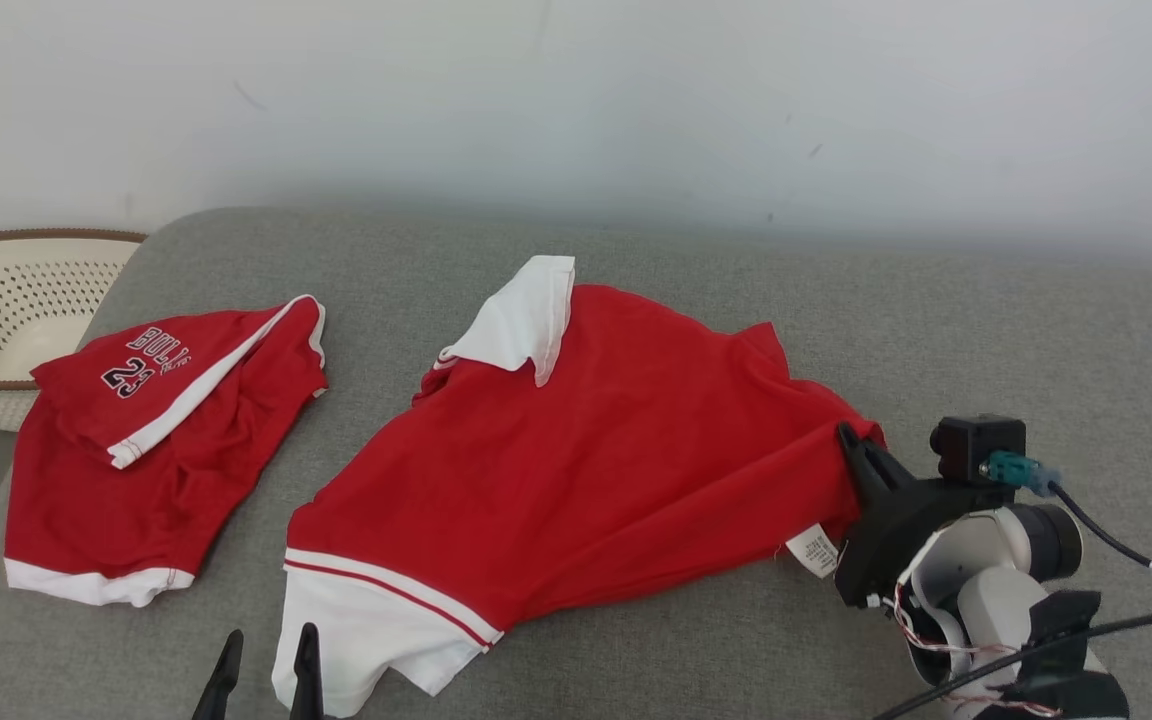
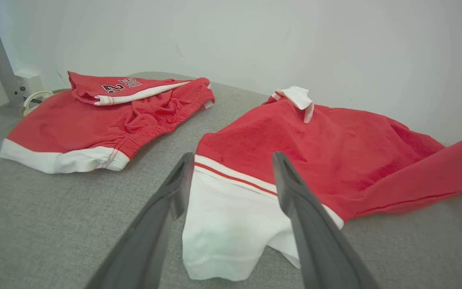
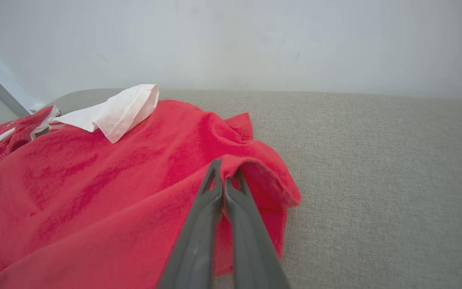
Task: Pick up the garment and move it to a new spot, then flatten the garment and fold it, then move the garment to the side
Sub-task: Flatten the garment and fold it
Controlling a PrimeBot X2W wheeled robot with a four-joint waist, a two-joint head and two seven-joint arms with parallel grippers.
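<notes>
The garment (image 1: 586, 450) is a red shirt with a white collar and a white-ended sleeve, lying spread and rumpled on the grey cushioned surface (image 1: 936, 320). My right gripper (image 1: 848, 435) is at the shirt's right edge. In the right wrist view this gripper (image 3: 226, 170) is shut, pinching a raised fold of the red garment (image 3: 94, 180). My left gripper (image 1: 271, 640) stands open at the near left. In the left wrist view its fingers (image 2: 233, 158) straddle the white sleeve end of the garment (image 2: 335, 140), with nothing held.
Red shorts (image 1: 136, 450) printed with "BULLS 23" lie folded at the left; they show in the left wrist view too (image 2: 94, 116). A cream perforated basket (image 1: 6, 310) sits off the surface's far left corner. A pale wall backs the surface.
</notes>
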